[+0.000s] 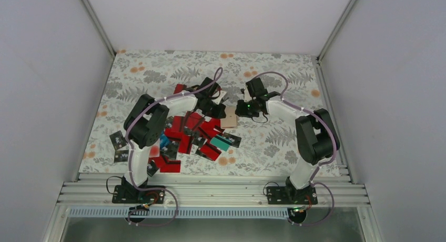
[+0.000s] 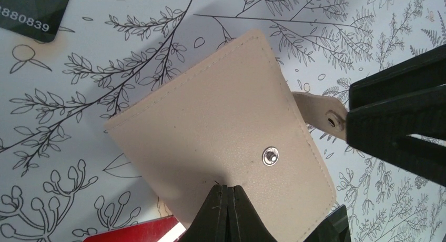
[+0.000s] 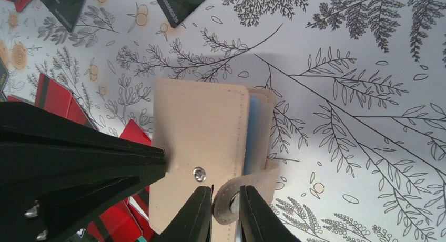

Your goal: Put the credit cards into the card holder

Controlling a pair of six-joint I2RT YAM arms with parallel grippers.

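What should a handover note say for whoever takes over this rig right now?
Left gripper: shut, its tip resting on the cover of the card holder.
Right gripper: part open around the holder's strap, which is unsnapped.
The holder lies flat between the two arms, cover not yet opened, with blue sleeves showing at one edge.
Credit cards: heaped beside the holder, on the left arm's side.
Done: strap unsnapped. No card is seen in the holder.
Left: open the holder and load the cards.

Overhead; wrist close-ups, shared card holder point(image 2: 221, 131)
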